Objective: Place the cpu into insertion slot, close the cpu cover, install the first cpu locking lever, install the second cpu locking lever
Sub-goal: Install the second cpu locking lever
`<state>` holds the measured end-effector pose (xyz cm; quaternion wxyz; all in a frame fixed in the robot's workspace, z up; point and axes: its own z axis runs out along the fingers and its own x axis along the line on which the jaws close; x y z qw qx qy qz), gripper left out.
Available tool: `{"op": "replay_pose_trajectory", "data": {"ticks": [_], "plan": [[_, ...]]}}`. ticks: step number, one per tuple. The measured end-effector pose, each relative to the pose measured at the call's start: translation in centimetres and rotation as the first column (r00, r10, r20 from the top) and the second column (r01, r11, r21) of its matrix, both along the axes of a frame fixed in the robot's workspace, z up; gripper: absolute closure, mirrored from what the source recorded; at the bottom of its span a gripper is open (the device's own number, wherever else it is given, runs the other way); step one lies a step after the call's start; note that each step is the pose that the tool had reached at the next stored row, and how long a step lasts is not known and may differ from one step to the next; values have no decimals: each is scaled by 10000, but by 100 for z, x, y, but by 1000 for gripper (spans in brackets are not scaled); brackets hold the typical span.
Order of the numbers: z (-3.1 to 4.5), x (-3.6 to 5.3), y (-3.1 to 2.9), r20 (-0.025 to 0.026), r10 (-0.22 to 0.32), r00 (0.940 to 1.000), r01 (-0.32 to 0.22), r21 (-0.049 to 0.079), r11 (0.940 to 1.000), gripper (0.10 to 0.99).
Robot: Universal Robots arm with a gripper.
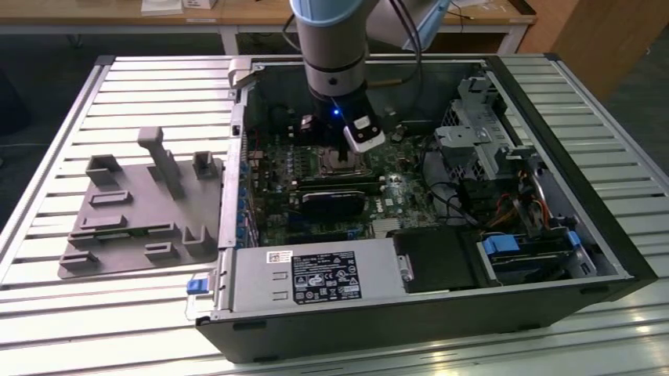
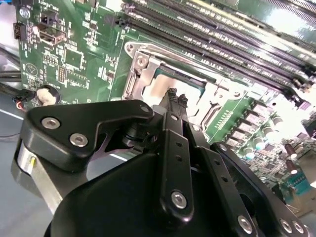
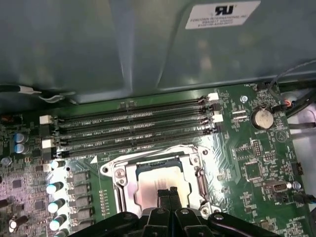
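Note:
My gripper (image 3: 167,191) hangs just above the socket, fingers pressed together and shut with nothing between them; in the second wrist view the gripper (image 2: 173,94) hovers over the same spot. The cpu (image 3: 148,187) lies flat in the insertion slot, its dull silver top showing through the window of the cpu cover (image 3: 120,174). The cover's silver frame lies down around the chip, also seen as the cpu cover (image 2: 143,74). Only a dark strip of the insertion slot (image 3: 158,164) shows at the window's edge. In the exterior view the gripper (image 1: 352,160) stands inside the open case. Whether the levers are latched I cannot tell.
Long black memory slots (image 3: 133,126) run beside the socket, and capacitors (image 3: 54,187) stand at one side. A black card (image 1: 334,200), a power supply box (image 1: 303,278) and a drive cage (image 1: 475,125) crowd the case. A grey fixture plate (image 1: 136,211) lies at the exterior view's left.

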<state>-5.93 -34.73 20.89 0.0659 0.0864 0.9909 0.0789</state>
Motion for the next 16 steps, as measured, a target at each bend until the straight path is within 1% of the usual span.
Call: {"op": "replay_pose_trajectory", "data": {"ticks": [3, 7, 12, 16], "plan": [[44, -1, 10, -2, -1, 10000, 1, -67, 10000, 980], [135, 0, 15, -1, 1, 10000, -1, -128, 9999, 980], [245, 0, 16, -1, -1, 10000, 1, -145, 9999, 980], [301, 1, 16, 0, 0, 10000, 0, -170, 9999, 980]]}}
